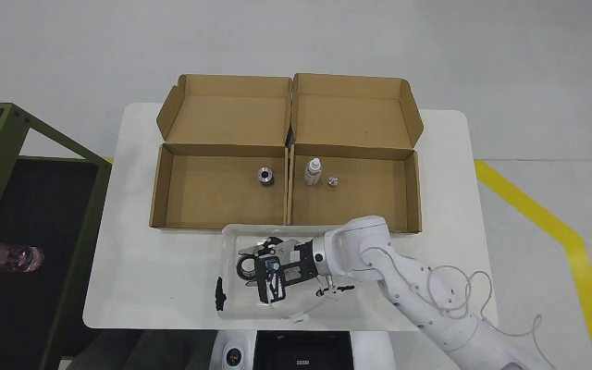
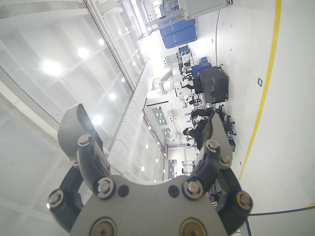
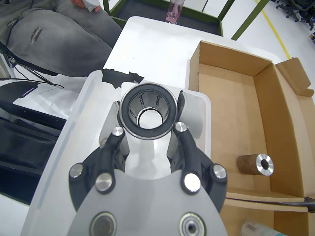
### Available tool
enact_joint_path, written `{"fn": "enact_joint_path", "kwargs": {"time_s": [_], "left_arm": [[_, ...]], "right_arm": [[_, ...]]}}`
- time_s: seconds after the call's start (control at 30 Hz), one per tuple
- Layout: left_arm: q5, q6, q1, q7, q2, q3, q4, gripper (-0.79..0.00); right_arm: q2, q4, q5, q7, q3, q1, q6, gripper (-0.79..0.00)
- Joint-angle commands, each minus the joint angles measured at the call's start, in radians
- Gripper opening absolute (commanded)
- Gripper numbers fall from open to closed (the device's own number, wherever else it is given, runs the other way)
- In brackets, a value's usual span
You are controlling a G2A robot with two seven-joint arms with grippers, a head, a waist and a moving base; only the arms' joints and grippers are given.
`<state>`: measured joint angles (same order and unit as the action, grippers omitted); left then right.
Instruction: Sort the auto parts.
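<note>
Three parts sit boxed mid-frame: a cylinder [image 1: 265, 175] in the picture-left box [image 1: 199, 196], a bottle [image 1: 314, 170] and small fitting [image 1: 334, 182] in the neighbouring box [image 1: 375, 202]. The right gripper [image 3: 148, 110] clamps a bearing [image 3: 148, 90] over the clear bin [image 1: 231, 233] (lower centre, not yet sorted); the left gripper [image 2: 145, 114] gapes empty.

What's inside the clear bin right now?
The right gripper is above the clear bin, shut on a black-rimmed metal bearing. Bare floor shows around it. The gripper and arm cover the rest, so other parts there cannot be ruled out.
</note>
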<state>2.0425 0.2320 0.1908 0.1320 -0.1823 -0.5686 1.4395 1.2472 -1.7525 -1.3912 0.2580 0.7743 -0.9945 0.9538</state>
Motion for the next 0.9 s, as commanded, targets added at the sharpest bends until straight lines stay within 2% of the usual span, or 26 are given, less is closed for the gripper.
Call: {"fn": "enact_joint_path", "kwargs": {"time_s": [0.0, 0.4, 0.87], "left_arm": [[0.000, 0.000, 0.000, 0.000, 0.000, 0.000, 0.000, 0.000], [0.000, 0.000, 0.000, 0.000, 0.000, 0.000, 0.000, 0.000], [0.000, 0.000, 0.000, 0.000, 0.000, 0.000, 0.000, 0.000]], "right_arm": [[-0.002, -0.010, 0.001, -0.005, 0.010, 0.002, -0.001, -0.785], [-0.010, -0.060, -0.001, -0.037, 0.049, 0.011, -0.018, -0.785], [-0.009, -0.036, -0.006, -0.071, 0.067, 0.052, -0.035, -0.785]]}}
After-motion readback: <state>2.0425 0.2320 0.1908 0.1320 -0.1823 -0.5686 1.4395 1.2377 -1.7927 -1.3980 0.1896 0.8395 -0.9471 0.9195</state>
